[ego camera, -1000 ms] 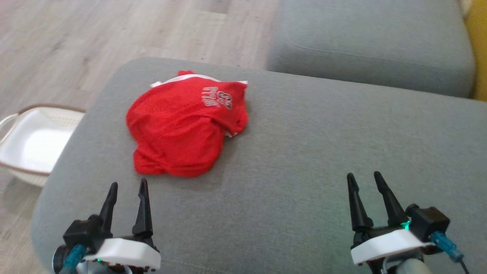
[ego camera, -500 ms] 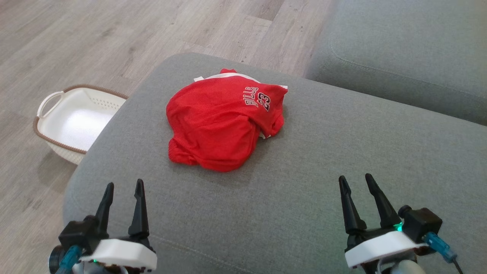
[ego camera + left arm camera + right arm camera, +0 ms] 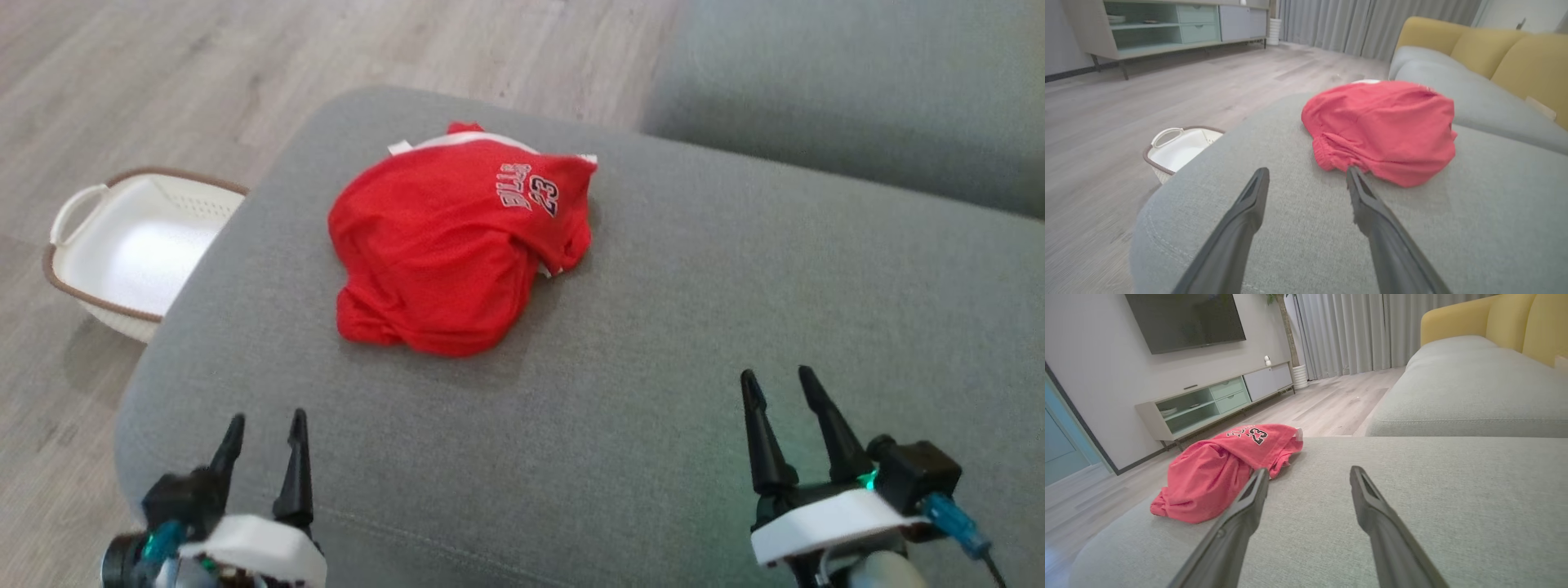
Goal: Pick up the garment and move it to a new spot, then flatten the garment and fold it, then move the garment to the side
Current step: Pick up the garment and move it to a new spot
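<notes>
A red jersey [image 3: 453,245] with white trim and the number 23 lies crumpled on the grey sofa cushion [image 3: 694,327], toward its far left part. In the left wrist view the garment [image 3: 1384,126] bulges just past my fingertips; the right wrist view has the jersey [image 3: 1224,469] off to the left. My left gripper [image 3: 265,429] hovers open over the cushion's near left corner, short of the cloth. Over the near right of the cushion my right gripper [image 3: 782,384] is open too, well apart from the jersey. Both hold nothing.
A white basket [image 3: 122,253] with a brown rim stands on the wooden floor [image 3: 163,73] left of the cushion. A second grey seat [image 3: 857,90] lies beyond at the upper right. Yellow back cushions [image 3: 1494,322] and a TV cabinet [image 3: 1216,404] show farther off.
The whole head picture has shifted, so the camera moved. My left gripper sits slightly lower in view. The jersey keeps its shape and place on the cushion.
</notes>
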Available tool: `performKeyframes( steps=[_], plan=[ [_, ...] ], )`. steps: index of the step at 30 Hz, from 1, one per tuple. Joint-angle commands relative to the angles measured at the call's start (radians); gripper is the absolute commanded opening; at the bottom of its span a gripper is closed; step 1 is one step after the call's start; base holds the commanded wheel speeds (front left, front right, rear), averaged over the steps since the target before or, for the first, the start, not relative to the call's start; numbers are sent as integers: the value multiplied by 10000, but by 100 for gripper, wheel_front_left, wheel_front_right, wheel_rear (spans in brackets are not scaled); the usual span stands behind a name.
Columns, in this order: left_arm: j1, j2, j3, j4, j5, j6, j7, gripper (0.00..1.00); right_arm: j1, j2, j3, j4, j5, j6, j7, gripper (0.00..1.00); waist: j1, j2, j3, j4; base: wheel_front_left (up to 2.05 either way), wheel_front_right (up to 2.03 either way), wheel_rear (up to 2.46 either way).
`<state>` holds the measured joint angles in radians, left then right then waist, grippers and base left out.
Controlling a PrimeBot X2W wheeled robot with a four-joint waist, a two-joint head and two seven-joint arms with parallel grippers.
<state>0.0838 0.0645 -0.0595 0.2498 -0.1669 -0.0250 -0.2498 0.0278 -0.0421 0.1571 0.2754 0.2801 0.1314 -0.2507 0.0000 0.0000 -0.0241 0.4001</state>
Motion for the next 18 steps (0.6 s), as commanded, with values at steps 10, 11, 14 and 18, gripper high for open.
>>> performKeyframes(
  steps=[10,11,14,18],
  plan=[
    [-3666,1168,-525,2406,-6,-923,759,100,-1146,-81,-321,-520,-602,-7,-111,100,0,0,1783,-812,0,0,0],
    [-4187,1332,-722,2859,-142,-987,993,100,-1258,-81,-402,-537,-627,-7,-111,100,0,0,2031,-955,0,0,0],
    [-4903,1525,-869,3562,-490,-1030,1341,100,-1398,-81,-532,-569,-707,-7,-111,100,0,0,2382,-1149,0,0,0],
    [-5743,1850,-1229,4620,-748,-1049,1716,100,-1548,-81,-615,-607,-848,-7,-111,100,0,0,2735,-1416,0,0,0]
  ],
)
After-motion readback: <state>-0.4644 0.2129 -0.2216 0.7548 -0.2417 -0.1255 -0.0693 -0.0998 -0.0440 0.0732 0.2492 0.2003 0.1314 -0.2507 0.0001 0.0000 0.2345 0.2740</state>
